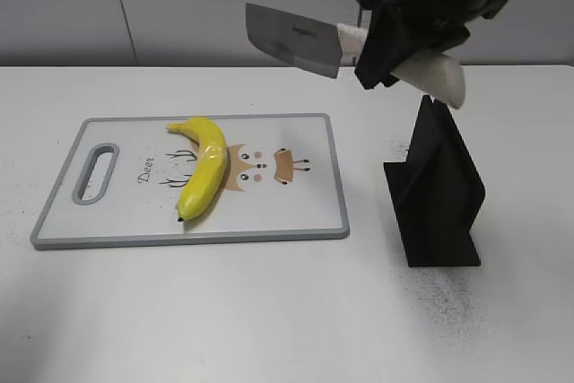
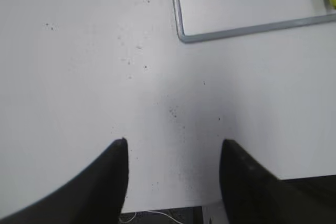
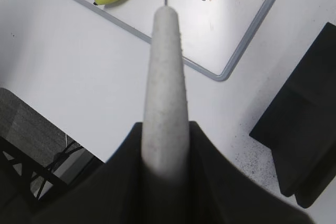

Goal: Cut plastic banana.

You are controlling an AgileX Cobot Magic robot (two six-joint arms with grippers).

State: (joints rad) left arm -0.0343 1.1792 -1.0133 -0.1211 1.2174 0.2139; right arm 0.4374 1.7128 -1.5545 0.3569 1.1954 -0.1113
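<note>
while the banana (image 1: 202, 168) lies on the board (image 1: 314, 221) at table (image 1: 269, 311) left, the right pincer (image 1: 386, 51) grips a knife (image 1: 291, 40) aloft beside the black stand (image 1: 435, 190). left pincer (image 2: 173, 148) hangs open over bare table.

The cutting board (image 1: 134, 208) carries the word "Deer" in slanted script — the small print on the knife blade (image 1: 291, 39) is unreadable.

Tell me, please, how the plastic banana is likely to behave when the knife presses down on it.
The plastic banana looks glossy, so the knife may skid on it. It lies loose on the cutting board with nothing bracing it, so it could slide or pivot. Its curve probably keeps it from rolling far.
</note>
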